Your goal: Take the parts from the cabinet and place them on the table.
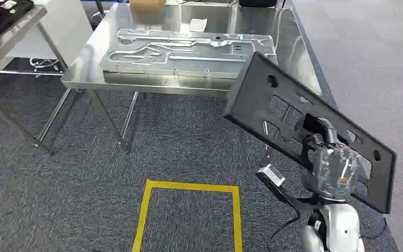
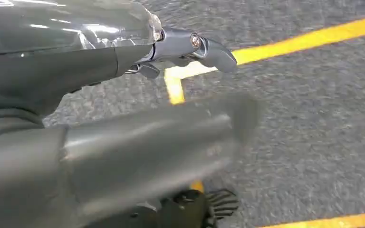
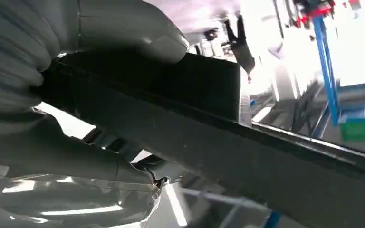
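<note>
Black panel (image 1: 315,126) tilted in the right hand's (image 1: 329,157) closed grasp near the table (image 1: 84,73); left hand (image 2: 138,57) empty, fingers loosely apart.

The robot's right arm (image 1: 328,220) rises from below, its right hand (image 1: 329,157) gripping a black panel (image 1: 273,100) held tilted in front of the body. The left hand (image 2: 123,95) hangs low, fingers (image 2: 204,47) slightly curled and apart, holding nothing, palm toward the floor.
</note>
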`<state>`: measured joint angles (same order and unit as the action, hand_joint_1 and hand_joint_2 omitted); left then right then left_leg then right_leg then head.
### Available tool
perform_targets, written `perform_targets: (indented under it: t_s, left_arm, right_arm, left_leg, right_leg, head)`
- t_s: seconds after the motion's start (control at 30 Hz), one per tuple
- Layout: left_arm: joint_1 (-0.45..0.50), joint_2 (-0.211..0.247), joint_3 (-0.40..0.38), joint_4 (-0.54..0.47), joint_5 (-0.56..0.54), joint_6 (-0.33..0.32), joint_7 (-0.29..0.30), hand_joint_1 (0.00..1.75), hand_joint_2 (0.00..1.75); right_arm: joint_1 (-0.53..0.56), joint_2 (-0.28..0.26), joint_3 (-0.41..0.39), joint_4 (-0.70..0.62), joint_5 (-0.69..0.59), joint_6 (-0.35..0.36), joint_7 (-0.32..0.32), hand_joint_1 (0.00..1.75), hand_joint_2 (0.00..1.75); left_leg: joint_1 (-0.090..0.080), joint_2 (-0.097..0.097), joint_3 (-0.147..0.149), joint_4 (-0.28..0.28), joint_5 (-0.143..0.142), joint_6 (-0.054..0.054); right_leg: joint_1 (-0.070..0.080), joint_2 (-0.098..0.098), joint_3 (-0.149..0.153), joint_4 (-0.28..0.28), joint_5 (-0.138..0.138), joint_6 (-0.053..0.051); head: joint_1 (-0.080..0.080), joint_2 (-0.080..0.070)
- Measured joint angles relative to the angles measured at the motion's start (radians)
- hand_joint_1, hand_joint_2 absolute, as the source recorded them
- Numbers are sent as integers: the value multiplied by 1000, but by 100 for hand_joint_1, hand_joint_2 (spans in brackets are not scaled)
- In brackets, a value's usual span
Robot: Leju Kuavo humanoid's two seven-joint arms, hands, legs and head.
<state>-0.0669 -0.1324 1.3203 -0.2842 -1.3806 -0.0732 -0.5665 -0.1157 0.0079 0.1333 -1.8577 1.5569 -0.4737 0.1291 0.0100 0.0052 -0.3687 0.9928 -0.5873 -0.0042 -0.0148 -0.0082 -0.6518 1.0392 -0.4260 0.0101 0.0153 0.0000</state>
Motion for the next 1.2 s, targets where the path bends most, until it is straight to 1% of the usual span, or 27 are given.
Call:
perform_targets:
  t_s: [0.07,0.13,0.2,0.23,0.27,0.3,0.33,0.37,0.4,0.43,0.47,0.53,0.6,0.63,0.7,0.77,0.8,0.83,0.87,0.9,0.93,0.97,1.0,1.07,1.13,1.17,1.2]
  left_arm:
    - [-16,7,-2,2,-3,-3,0,0,0]
    - [-20,10,-3,6,-10,-4,0,0,0]
    - [-17,14,-6,8,-12,-5,0,0,0]
    - [-13,15,-8,10,-12,-5,0,0,0]
    - [-10,16,-9,11,-12,-5,0,0,0]
    - [-7,17,-11,12,-12,-5,0,0,0]
    - [-3,18,-12,14,-12,-5,1,0,0]
    - [1,20,-15,14,-12,-6,0,0,0]
    - [8,27,-16,14,-12,-6,1,0,0]
    - [10,28,-18,16,-14,-7,2,0,0]
    - [7,28,-21,17,-13,-7,3,0,0]
    - [1,29,-25,17,-13,-7,3,0,0]
    - [-8,28,-26,19,-14,-8,2,0,0]
    - [-8,29,-26,20,-14,-8,2,0,0]
    - [-8,29,-26,21,-15,-8,2,0,0]
    - [-5,29,-26,23,-15,-8,2,0,0]
    - [-4,28,-26,23,-15,-8,2,0,0]
    - [-2,28,-26,24,-15,-9,2,0,0]
    - [-2,28,-26,25,-15,-9,2,0,0]
    - [2,28,-26,26,-15,-9,2,0,0]
    - [-1,28,-26,27,-16,-9,2,0,0]
    - [-3,28,-26,27,-16,-9,2,0,0]
    - [-7,28,-27,27,-16,-9,2,0,0]
    - [-16,29,-29,27,-16,-9,2,0,0]
    - [-20,28,-31,31,-16,-11,1,0,0]
    - [-19,28,-31,31,-16,-11,1,0,0]
    - [-17,29,-31,31,-16,-11,2,0,0]
  right_arm:
    - [-88,-69,106,37,10,78,77,175,175]
    - [-160,-111,217,85,12,124,93,175,175]
    - [-186,-128,307,131,9,138,55,175,175]
    - [-187,-128,334,150,5,142,24,175,175]
    - [-187,-128,358,168,0,145,1,175,175]
    - [-190,-128,372,182,-4,151,-15,175,175]
    - [-196,-128,382,193,-12,159,-31,175,175]
    - [-204,-128,392,203,-22,165,-47,175,175]
    - [-212,-128,400,217,-35,169,-60,175,175]
    - [-216,-126,410,228,-47,174,-72,175,175]
    - [-217,-127,414,234,-62,184,-82,175,175]
    - [-229,-123,421,244,-79,199,-96,175,175]
    - [-247,-120,432,252,-82,207,-105,175,175]
    - [-255,-120,435,258,-84,209,-109,175,175]
    - [-259,-119,439,267,-84,213,-110,175,175]
    - [-260,-119,444,276,-84,214,-110,175,175]
    - [-260,-119,446,280,-84,214,-110,175,175]
    - [-260,-119,446,285,-84,215,-110,175,175]
    - [-260,-119,446,288,-84,215,-110,175,175]
    - [-259,-119,446,291,-84,215,-110,175,175]
    - [-260,-120,446,298,-84,214,-110,175,175]
    - [-262,-118,448,301,-84,218,-111,175,175]
    - [-263,-110,452,297,-84,217,-112,175,175]
    - [-276,-110,451,296,-84,216,-110,175,175]
    - [-277,-104,453,298,-88,215,-110,175,175]
    - [-279,-101,456,301,-87,215,-110,175,175]
    - [-279,-99,459,303,-84,215,-110,175,175]
  left_leg:
    - [4,2,-16,60,14,-7]
    - [6,-1,-109,211,12,-11]
    - [4,-1,-209,310,-79,-9]
    - [3,-1,-245,319,-122,-9]
    - [1,-1,-269,300,-139,-8]
    - [-1,-1,-282,255,-127,-1]
    - [-3,-2,-284,194,-78,9]
    - [-9,-2,-283,124,13,20]
    - [-14,-7,-279,93,142,30]
    - [-18,-9,-272,78,145,29]
    - [-20,-5,-259,78,140,31]
    - [-18,-9,-244,54,133,43]
    - [-7,-10,-196,28,131,52]
    - [-6,-11,-181,17,124,56]
    - [-3,-14,-149,4,105,53]
    - [1,-20,-117,1,80,47]
    - [4,-23,-97,1,64,42]
    - [7,-25,-75,1,46,38]
    - [8,-25,-53,1,28,34]
    - [8,-23,-46,-2,9,29]
    - [6,-22,-21,6,-9,22]
    - [4,-24,-20,-9,-17,13]
    - [5,-22,10,-28,-22,5]
    - [2,-22,-10,37,34,-11]
    - [7,-15,-123,220,87,-11]
    - [10,-15,-179,282,70,-15]
    - [9,-14,-224,313,22,-15]
  right_leg:
    - [1,10,30,-7,-5,-23]
    - [4,13,47,-7,-23,-37]
    - [9,20,70,-7,-45,-41]
    - [12,21,86,-7,-59,-42]
    - [15,21,103,-7,-72,-42]
    - [18,20,120,-7,-87,-42]
    - [22,19,137,-7,-100,-41]
    - [24,18,152,-8,-113,-41]
    - [25,17,161,-8,-124,-40]
    - [26,30,169,-7,-135,-30]
    - [24,28,175,-14,-143,-22]
    - [23,26,180,16,-117,-12]
    - [23,20,118,122,-73,0]
    - [20,20,71,182,-73,3]
    - [10,17,-22,264,-137,13]
    - [4,14,-77,262,-200,23]
    - [1,12,-87,226,-205,27]
    - [-1,11,-85,166,-179,29]
    - [-1,7,-80,92,-108,29]
    - [0,0,-78,15,29,24]
    - [6,-3,-82,-6,110,16]
    - [11,-1,-74,5,79,5]
    - [12,4,-64,2,68,-5]
    - [9,11,-34,-9,50,-25]
    - [7,10,9,-29,23,-40]
    - [6,11,29,-31,7,-44]
    - [7,14,49,-33,-10,-45]
  head:
    - [-3,0]
    - [-6,0]
    - [-8,0]
    - [-8,0]
    - [-9,0]
    - [-8,0]
    - [-8,0]
    - [-8,0]
    - [-1,0]
    - [-4,0]
    - [-3,0]
    - [-4,0]
    - [-2,0]
    - [0,0]
    - [0,0]
    - [0,0]
    - [0,0]
    - [0,0]
    - [1,0]
    - [2,0]
    - [0,0]
    - [5,0]
    - [1,0]
    - [0,0]
    - [-8,0]
    - [-7,0]
    - [-8,0]
